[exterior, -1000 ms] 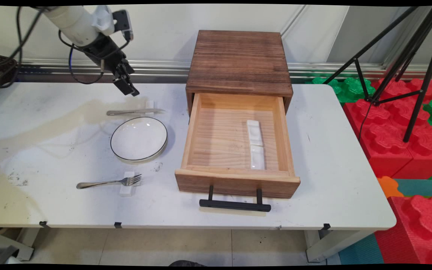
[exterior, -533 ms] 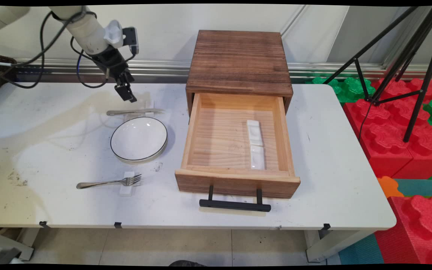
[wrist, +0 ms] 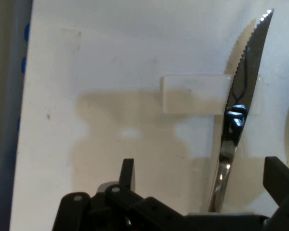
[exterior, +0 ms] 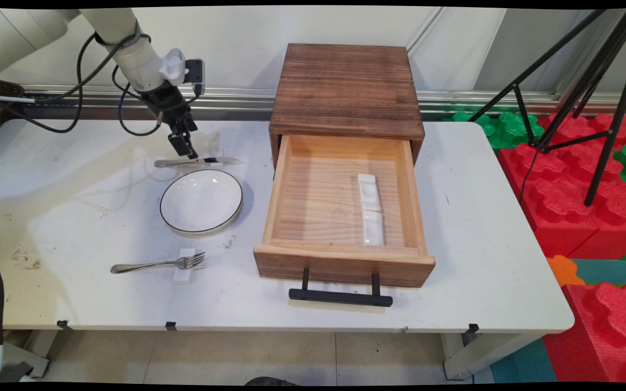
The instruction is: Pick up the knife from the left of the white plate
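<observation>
A wooden cabinet (exterior: 346,89) stands at the back of the white table (exterior: 487,228), its drawer (exterior: 342,209) pulled open with two white rests (exterior: 370,209) inside. Left of the drawer lies a white plate (exterior: 201,201). A knife (exterior: 196,162) on a white rest (wrist: 195,94) lies behind the plate; a fork (exterior: 158,264) on another rest (exterior: 185,266) lies in front.

White arm comes in from upper left, forearm angled down and right, black cables looping off it. Black gripper (exterior: 187,149) points down, tilted slightly right, low over the far left part of the white surface. In hand view the two fingers (wrist: 127,174) rise from the bottom edge, set wide apart, nothing gripped between them. Small camera module sits on the wrist.
</observation>
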Tool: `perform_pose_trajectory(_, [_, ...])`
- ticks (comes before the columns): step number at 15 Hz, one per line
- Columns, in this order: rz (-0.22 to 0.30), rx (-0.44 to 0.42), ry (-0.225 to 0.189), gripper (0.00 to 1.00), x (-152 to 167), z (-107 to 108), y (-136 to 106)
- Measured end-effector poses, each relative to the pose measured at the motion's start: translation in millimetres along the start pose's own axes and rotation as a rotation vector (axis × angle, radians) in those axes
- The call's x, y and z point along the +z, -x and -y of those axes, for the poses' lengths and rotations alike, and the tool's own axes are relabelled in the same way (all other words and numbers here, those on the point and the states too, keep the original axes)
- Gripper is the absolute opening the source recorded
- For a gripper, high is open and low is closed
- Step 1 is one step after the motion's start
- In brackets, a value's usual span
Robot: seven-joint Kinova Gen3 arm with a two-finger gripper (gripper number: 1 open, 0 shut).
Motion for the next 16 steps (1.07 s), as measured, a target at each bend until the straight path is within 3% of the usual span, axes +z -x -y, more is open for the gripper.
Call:
perform_pose_trajectory(6, [0.006, 0.022, 0.036, 1.00, 20.5, 4.3, 4.5])
perform_pose_trajectory(16, [-0.007, 0.022, 0.059, 1.00, 36.8, 5.5, 7.2])
